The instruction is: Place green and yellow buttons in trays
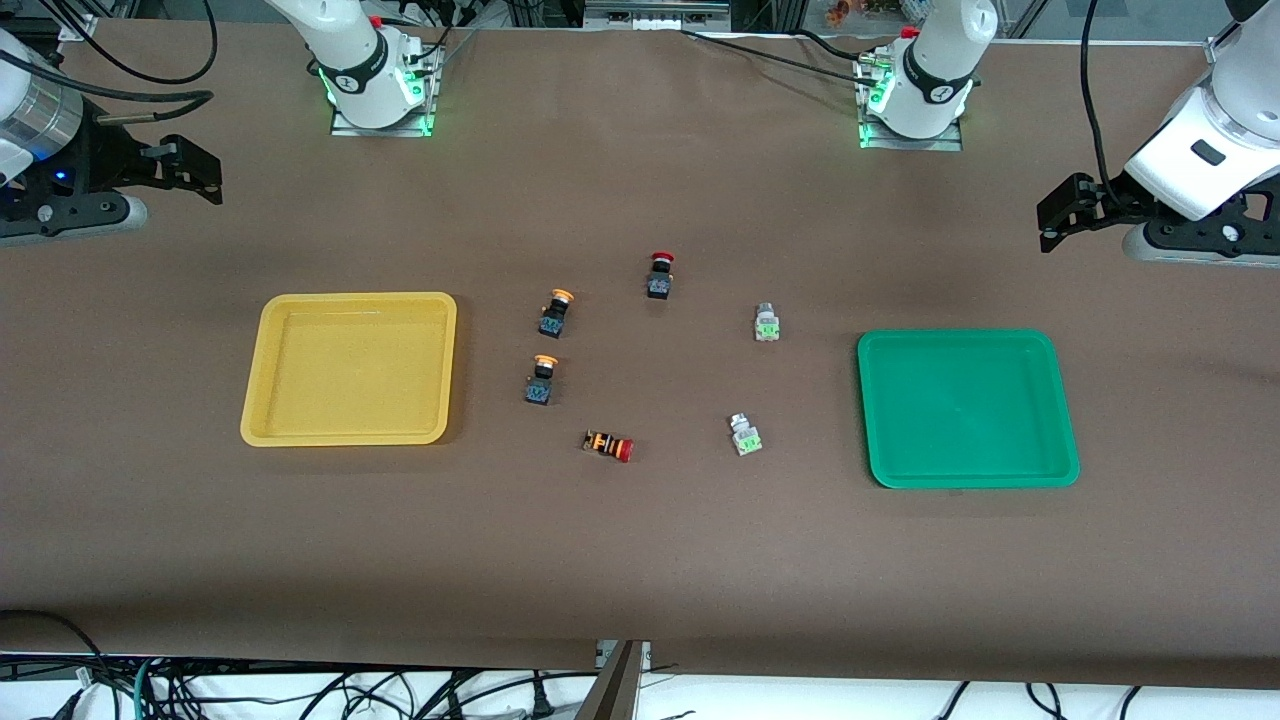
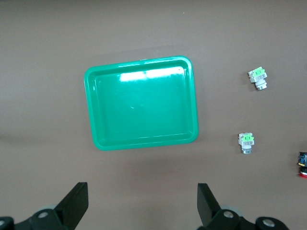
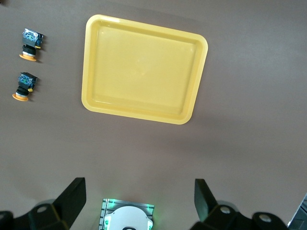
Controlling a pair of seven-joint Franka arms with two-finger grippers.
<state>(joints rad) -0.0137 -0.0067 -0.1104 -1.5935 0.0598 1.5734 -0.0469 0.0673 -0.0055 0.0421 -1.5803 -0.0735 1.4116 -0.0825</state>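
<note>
Front view: the shallow yellow plastic tray (image 1: pixel 349 369) lies toward the right arm's end of the brown table (image 1: pixel 640 560), the shallow green plastic tray (image 1: pixel 967 408) toward the left arm's end. Between them lie two black-bodied, orange-capped buttons (image 1: pixel 555 312) (image 1: pixel 541 380) and two grey, green-faced buttons (image 1: pixel 766 322) (image 1: pixel 744 434).

Left wrist view: left gripper (image 2: pixel 139 203), jaws wide apart and empty, hangs high beside the green tray.

Right wrist view: right gripper (image 3: pixel 139 201), likewise spread and empty, hangs beside the yellow tray.
</note>
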